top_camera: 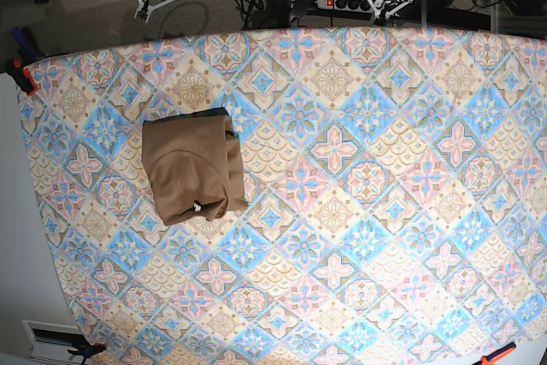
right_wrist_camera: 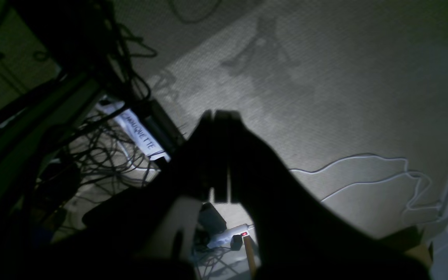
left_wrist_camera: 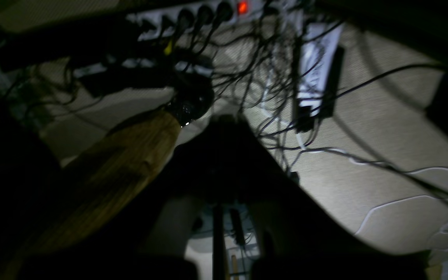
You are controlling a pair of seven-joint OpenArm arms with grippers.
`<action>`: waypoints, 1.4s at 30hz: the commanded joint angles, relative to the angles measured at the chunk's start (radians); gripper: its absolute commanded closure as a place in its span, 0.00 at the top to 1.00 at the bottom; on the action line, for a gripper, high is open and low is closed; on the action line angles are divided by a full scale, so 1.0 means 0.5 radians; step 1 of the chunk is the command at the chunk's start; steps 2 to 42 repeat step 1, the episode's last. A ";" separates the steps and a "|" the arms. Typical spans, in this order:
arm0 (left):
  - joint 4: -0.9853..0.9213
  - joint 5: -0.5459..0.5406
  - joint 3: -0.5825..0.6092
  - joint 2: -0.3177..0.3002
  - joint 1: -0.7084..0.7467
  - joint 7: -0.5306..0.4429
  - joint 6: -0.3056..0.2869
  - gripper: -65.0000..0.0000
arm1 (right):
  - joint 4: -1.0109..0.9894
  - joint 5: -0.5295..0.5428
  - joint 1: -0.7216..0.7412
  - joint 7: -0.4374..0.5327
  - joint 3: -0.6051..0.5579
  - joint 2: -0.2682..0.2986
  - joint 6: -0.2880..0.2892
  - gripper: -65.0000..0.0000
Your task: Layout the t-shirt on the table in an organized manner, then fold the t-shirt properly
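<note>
The left gripper (left_wrist_camera: 224, 124) is sitting clenched on nothing, hanging off the table's far edge over grey carpet, w/ a dark tangle of cables (left_wrist_camera: 247, 77) and a white power strip (left_wrist_camera: 185, 17) just beyond its tips. The right gripper (right_wrist_camera: 221, 116) is likewise pressed shut and empty, looking down at bare carpet, a white cord (right_wrist_camera: 364, 171) trailing off to one side.

Both arms are parked behind the wide table w/ the pastel blue, pink and cream diamond-tile cloth (top_camera: 385, 211). Well apart from both grippers, nearer the right arm's side, the plain tan-brown cotton t-shirt (top_camera: 192, 164) is lying as a compact, roughly square bundle.

Judging by that, the fold is looking done (or v. nearly), so the next move probably calls for nothing beyond staying clear. Long axis is running slightly front-to-back; the small white tag (top_camera: 197, 208) is showing at the near edge, the darker inside at the far edge.
</note>
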 commanded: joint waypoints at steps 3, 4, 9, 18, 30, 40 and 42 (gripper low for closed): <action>-0.002 -0.005 -0.001 -0.014 0.007 -0.001 0.000 0.00 | 0.004 0.008 -0.005 0.001 -0.002 0.013 -0.005 0.00; -0.002 -0.005 -0.001 -0.014 0.007 -0.001 0.000 0.00 | 0.004 0.008 -0.005 0.001 -0.002 0.013 -0.005 0.00; -0.002 -0.005 -0.001 -0.014 0.007 -0.001 0.000 0.00 | 0.004 0.008 -0.005 0.001 -0.002 0.013 -0.005 0.00; -0.002 -0.005 -0.001 -0.014 0.007 -0.001 0.000 0.00 | 0.004 0.008 -0.005 0.001 -0.002 0.013 -0.005 0.00; -0.002 -0.005 -0.001 -0.014 0.007 -0.001 0.000 0.00 | 0.004 0.008 -0.005 0.001 -0.002 0.013 -0.005 0.00; -0.002 -0.005 -0.001 -0.014 0.007 -0.001 0.000 0.00 | 0.004 0.008 -0.005 0.001 -0.002 0.013 -0.005 0.00; -0.002 -0.005 -0.001 -0.014 0.007 -0.001 0.000 0.00 | 0.004 0.008 -0.005 0.001 -0.002 0.013 -0.005 0.00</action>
